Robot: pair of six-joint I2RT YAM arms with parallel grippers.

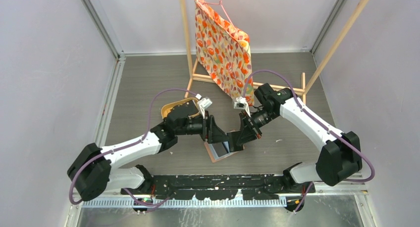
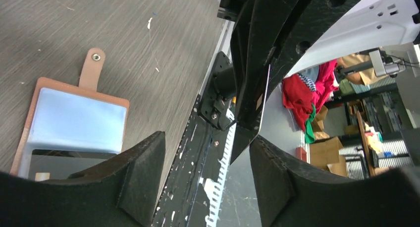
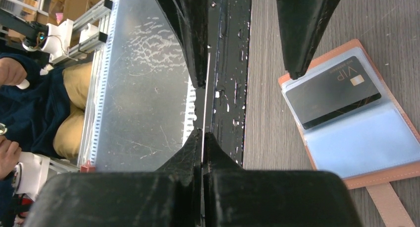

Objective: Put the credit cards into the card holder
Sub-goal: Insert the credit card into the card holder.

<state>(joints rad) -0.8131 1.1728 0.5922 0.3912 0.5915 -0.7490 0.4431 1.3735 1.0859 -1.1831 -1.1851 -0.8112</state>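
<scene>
The card holder (image 3: 366, 142) is salmon-brown leather outside and pale blue inside; its black card (image 3: 333, 92) bears gold markings (VIP lettering and thin lines). A second card (image 2: 266, 88) shows a whitish edge. The bag (image 1: 223, 51) has orange-red flowers on cream, and the table (image 1: 143, 78) is grey wood-grain.

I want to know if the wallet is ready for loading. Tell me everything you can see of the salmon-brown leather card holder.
The salmon-brown leather card holder lies opened flat on the grey wood-grain table, near its front edge. Its inside is a pale grey-blue slotted lining framed by a brown border. A narrow leather snap tab with a metal stud sticks out from one edge. A black card marked VIP sits at one end of the lining. Nothing appears to grip the holder.
</scene>
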